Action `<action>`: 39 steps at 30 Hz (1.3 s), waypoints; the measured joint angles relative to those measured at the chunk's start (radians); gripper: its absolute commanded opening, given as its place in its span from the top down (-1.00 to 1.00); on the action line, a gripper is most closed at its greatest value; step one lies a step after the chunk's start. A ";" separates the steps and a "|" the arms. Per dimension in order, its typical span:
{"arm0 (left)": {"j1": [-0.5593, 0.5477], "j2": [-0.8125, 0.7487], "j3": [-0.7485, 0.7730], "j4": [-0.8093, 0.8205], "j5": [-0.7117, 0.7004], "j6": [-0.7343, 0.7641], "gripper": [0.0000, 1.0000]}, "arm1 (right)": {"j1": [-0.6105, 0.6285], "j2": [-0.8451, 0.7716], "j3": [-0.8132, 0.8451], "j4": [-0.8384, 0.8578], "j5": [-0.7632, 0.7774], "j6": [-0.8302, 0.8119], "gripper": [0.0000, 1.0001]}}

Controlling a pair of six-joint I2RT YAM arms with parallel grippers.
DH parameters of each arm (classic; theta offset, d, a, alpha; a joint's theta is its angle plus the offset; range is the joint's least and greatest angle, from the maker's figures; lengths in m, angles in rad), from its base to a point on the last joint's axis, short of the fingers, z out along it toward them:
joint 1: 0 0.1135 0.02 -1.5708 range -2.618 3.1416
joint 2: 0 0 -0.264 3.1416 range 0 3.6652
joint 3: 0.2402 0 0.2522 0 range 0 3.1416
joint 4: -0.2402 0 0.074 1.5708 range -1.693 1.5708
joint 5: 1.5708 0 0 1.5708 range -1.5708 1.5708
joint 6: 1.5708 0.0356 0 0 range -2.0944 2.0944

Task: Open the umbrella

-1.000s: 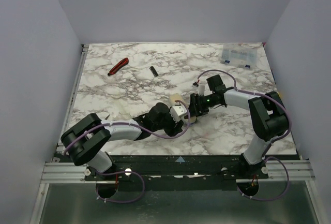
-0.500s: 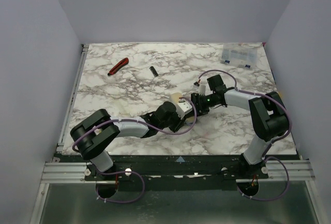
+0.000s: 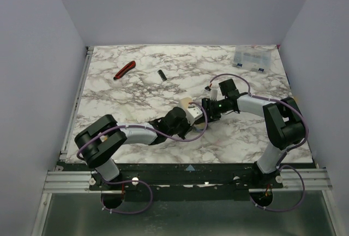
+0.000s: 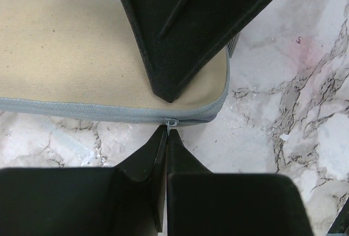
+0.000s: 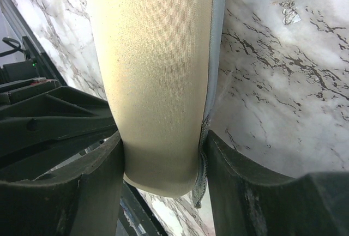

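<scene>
Left claw (image 4: 166,138): tips together, touching the zip pull (image 4: 170,122); cannot tell whether the pull is caught.
Case (image 4: 82,50): tan fabric, grey zip shut, lying flat on the surface (image 4: 283,110) between the two arms.
Umbrella: not visible; presumably inside the case.
Right claw (image 5: 161,159): clamped across one end of the case.
Risk 1: the pull is small, so the tips may slip off, leaving the zip shut.
Risk 2: a hard tug could drag the case out of the right claw.
</scene>
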 measured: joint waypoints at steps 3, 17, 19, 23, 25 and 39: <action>0.013 -0.003 -0.002 0.000 0.007 -0.001 1.00 | 0.000 -0.006 -0.007 0.005 0.006 0.000 0.62; 0.167 -0.004 0.039 -0.068 0.059 0.000 1.00 | 0.002 -0.014 -0.018 0.019 0.010 -0.010 0.78; 0.183 -0.003 0.051 -0.087 0.063 0.001 1.00 | 0.003 -0.014 -0.017 0.018 0.010 -0.015 0.80; 0.218 -0.002 0.066 -0.108 0.068 0.001 1.00 | 0.004 -0.014 -0.012 0.009 0.011 -0.027 0.84; 0.235 0.000 0.074 -0.119 0.071 0.001 1.00 | 0.005 -0.013 -0.003 -0.006 0.016 -0.040 0.87; 0.326 0.011 0.111 -0.188 0.087 -0.027 1.00 | 0.013 0.058 0.159 -0.243 0.045 -0.292 0.91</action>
